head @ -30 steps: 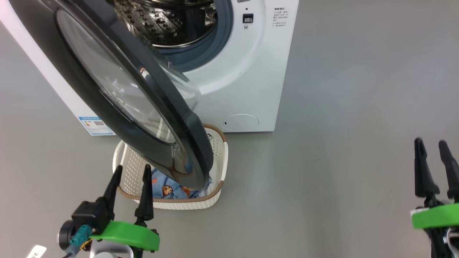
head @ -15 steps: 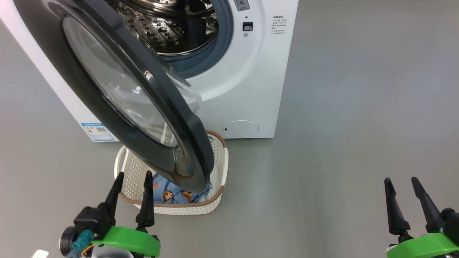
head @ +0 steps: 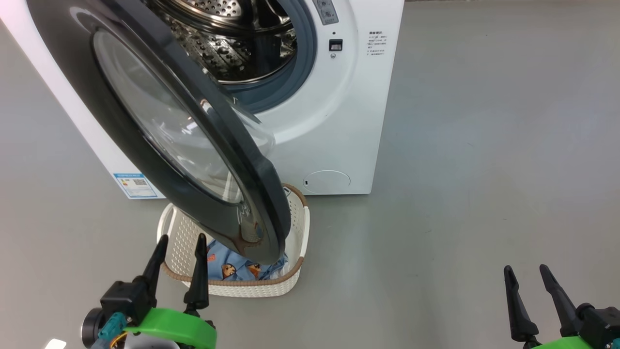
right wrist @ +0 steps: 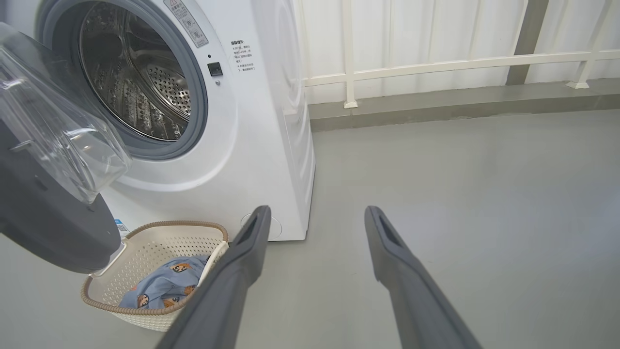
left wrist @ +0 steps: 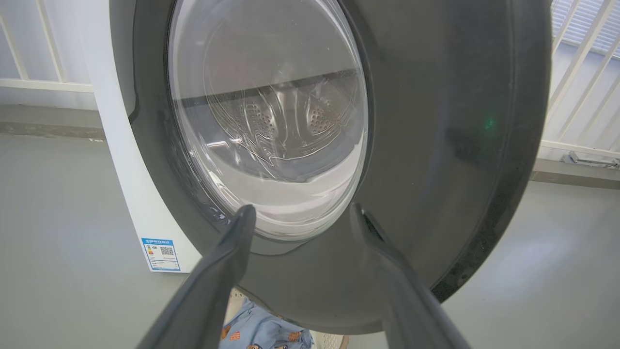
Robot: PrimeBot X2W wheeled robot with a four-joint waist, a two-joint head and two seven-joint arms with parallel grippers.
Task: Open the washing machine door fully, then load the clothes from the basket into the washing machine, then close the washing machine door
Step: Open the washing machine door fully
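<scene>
Hovering low over the floor [head: 484, 145] on the left, the left gripper [head: 181, 237] is holding its two dark fingers spread apart with nothing between them. In the head view its tips are lying over the near left corner of the basket [head: 242, 289]; whether they are touching it I cannot tell. In the left wrist view the fingers are pointing up at the lower rim of the washing machine door [head: 164, 131], close to it but not on it.

A blue energy sticker [head: 135, 185] is showing at the bottom left corner of the washing machine [head: 334, 121]. The door is standing swung out on its left hinge, only partly open, with its clear bowl bulging back toward the steel drum [head: 227, 43]. Its lower rim is hanging over the basket and hiding much of it from the head camera.

The basket is sitting on the floor just in front of the machine, below the door. The clothes [head: 227, 266] are lying bunched inside it, toward its near side. The drum is showing bare metal. To the right of the basket, the round service flap [head: 328, 180] is sitting low on the machine's front.

Well apart, over open floor at the right, the right gripper [head: 525, 267] is holding its fingers spread too, gripping nothing. In its wrist view a white railing [right wrist: 436, 65] is running along the floor's far edge.
</scene>
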